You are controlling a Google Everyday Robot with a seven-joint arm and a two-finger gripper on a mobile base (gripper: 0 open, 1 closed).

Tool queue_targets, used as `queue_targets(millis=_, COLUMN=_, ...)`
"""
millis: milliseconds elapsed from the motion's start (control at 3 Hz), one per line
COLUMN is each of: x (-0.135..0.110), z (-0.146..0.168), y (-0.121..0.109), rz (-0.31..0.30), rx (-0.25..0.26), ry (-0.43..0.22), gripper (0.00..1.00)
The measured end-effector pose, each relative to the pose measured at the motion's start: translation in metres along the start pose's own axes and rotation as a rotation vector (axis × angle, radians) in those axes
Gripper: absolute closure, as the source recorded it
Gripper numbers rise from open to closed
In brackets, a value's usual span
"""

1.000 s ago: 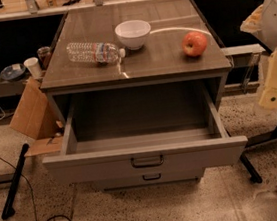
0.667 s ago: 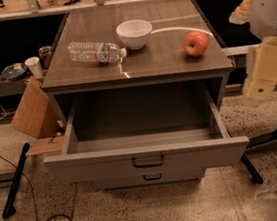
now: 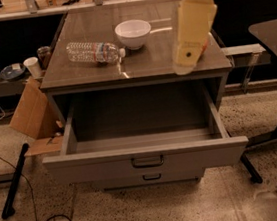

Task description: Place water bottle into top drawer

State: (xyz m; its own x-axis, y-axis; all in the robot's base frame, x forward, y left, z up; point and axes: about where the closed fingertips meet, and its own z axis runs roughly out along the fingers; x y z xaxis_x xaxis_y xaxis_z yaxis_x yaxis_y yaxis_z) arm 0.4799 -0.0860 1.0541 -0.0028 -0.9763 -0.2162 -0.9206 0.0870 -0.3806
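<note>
The water bottle [image 3: 94, 52] lies on its side on the left of the cabinet top, white cap pointing right towards a white bowl [image 3: 133, 33]. The top drawer [image 3: 85, 165] is pulled wide open and nothing shows inside; its dark loop handle [image 3: 147, 161] faces me. My gripper [image 3: 186, 64] hangs on a cream-coloured arm from the top of the view, over the right side of the cabinet top. It is well to the right of the bottle, past the bowl, and holds nothing that I can see.
A red fruit [image 3: 204, 49] peeks out behind the gripper. The shallower lower drawer [image 3: 151, 177] is closed. A cardboard piece [image 3: 28, 113], a black pole and cables are on the floor at left. A dark table with legs [image 3: 273, 40] stands at right.
The arm has swung in from the right edge to hang over the right of the cabinet top, now covering most of the red fruit. The view has not shifted. The bottle, bowl and drawer have not moved.
</note>
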Motion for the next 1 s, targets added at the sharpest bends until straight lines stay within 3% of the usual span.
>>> queue_targets(millis=667, x=-0.104, z=0.017, y=-0.035, rz=-0.21, rx=0.041, ry=0.01, gripper=0.0)
queue_targets(millis=1000, x=-0.123, z=0.063, y=-0.07, rz=-0.268, rx=0.036, ry=0.069, gripper=0.0)
